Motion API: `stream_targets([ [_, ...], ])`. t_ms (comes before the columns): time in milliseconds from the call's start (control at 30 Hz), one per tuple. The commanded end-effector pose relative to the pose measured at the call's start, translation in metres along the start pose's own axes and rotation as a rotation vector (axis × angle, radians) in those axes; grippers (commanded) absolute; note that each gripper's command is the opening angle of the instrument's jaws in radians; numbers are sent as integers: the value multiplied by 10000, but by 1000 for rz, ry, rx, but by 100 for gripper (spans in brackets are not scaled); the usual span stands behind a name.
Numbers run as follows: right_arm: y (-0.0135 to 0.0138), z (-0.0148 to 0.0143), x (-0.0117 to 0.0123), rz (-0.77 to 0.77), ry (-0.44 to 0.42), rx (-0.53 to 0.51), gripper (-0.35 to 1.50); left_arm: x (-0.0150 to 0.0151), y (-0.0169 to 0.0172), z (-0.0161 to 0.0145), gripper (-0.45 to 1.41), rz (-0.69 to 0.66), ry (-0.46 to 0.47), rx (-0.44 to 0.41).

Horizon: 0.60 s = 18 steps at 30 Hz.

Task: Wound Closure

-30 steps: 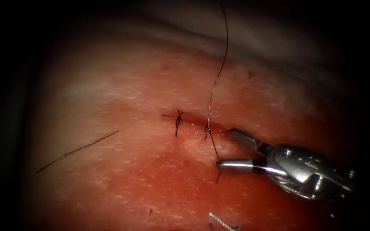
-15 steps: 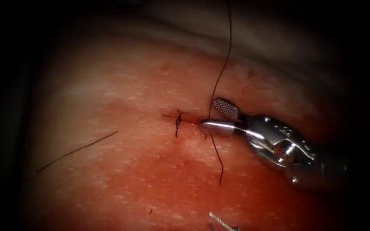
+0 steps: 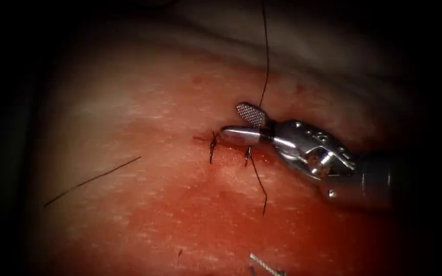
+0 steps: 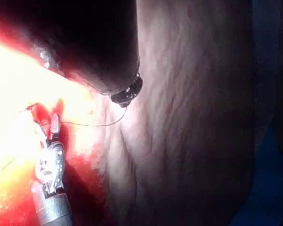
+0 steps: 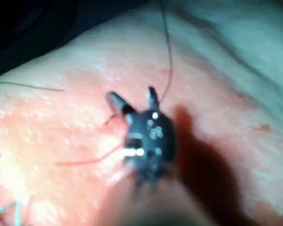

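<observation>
Hovering over the dark slit of the cut [image 3: 231, 145] in the red, wet pork tissue [image 3: 144, 204], the silver right needle driver [image 3: 244, 125] is seen with jaws spread wide and nothing held. Since a second ago it has been carried up from below the cut to the thin black thread [image 3: 265, 61] rising from the second stitch [image 3: 247, 155]. A thread cut is judged to be in hand; the jaws would need to be set astride the strand just above the knot. No needle is made out. The left tool's state cannot be told.
</observation>
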<state>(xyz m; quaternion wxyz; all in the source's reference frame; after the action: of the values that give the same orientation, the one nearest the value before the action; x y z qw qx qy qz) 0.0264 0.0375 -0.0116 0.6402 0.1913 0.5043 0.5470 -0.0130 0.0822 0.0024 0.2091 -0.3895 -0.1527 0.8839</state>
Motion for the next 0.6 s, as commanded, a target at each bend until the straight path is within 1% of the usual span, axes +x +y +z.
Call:
stream_targets([
  [33,-10,-7,-1,4,-5,18,123,-2,-2,6,-35,2,-2,1],
  [167,-11,-19,6,10,-4,10,121,-3,3,0,-35,3,-4,1],
  [267,-6,-20,6,7,-2,8,121,-4,7,-4,-35,3,-4,-1],
  [467,10,-8,-3,-6,3,-3,121,0,19,-14,-35,17,-5,-5],
  [600,13,-1,-5,-9,8,-7,121,5,27,-16,-35,26,-6,-4],
])
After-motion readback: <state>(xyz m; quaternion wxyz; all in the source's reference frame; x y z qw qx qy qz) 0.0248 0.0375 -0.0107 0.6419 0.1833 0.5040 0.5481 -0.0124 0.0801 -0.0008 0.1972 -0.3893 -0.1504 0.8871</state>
